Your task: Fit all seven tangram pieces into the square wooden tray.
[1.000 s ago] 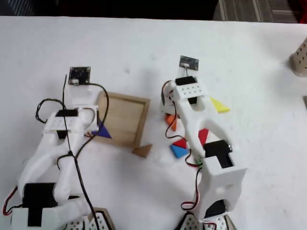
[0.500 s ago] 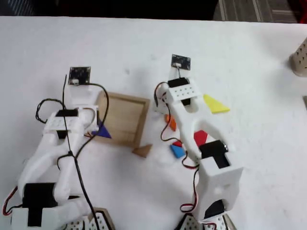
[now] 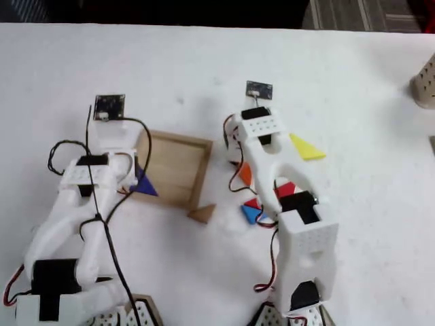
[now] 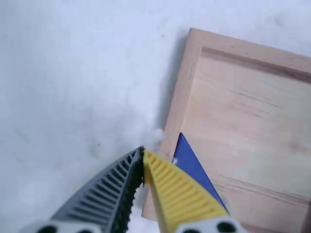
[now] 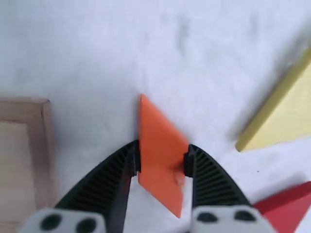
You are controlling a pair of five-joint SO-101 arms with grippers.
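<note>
Item 1, square wooden tray point(image 3: 178, 163): holds one piece, a dark blue triangle point(image 4: 193, 165), lying against the wall nearest my left arm.

Item 2, left gripper point(image 4: 142, 158): grey and yellow fingers together with nothing between them. The tip sits at the tray's rim, just beside the dark blue triangle.

Item 3, right gripper point(image 5: 161, 156): fingers clamped on the flat orange parallelogram piece point(image 5: 158, 128), one finger on each long side. It sits over the white table point(image 3: 353, 81), between the tray and the yellow triangle point(image 3: 306, 148). I cannot tell whether it is lifted.

Item 4, loose pieces outside the tray: yellow triangle, red piece point(image 3: 286, 189), small light blue triangle point(image 3: 251, 214), and brown wooden triangle point(image 3: 202, 214) near the tray's corner.

Step in hand, as I judge it: bringing the orange piece to the tray. Next I would need to clear the rim, turn the piece square with the walls, and set it down away from the blue one.
</note>
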